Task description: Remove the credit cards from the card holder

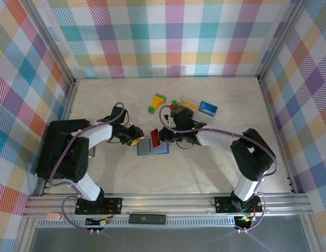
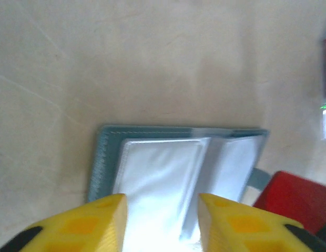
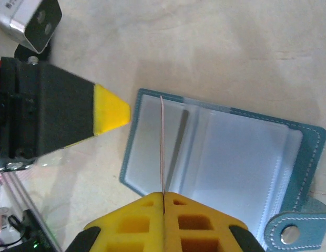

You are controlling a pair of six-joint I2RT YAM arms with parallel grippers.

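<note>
Right tool [image 3: 164,203] pinching one red card [image 3: 162,142], left tool [image 2: 162,215] spread over one card holder [image 2: 152,137], perhaps three cards [image 1: 207,108] beyond

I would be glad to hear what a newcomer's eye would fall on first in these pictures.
The card holder lies spread open in the middle of the table. Just above it, the right gripper has its yellow fingers pinched shut on a red card held upright on edge. Farther back lie a blue card and a yellow-and-green block.
</note>
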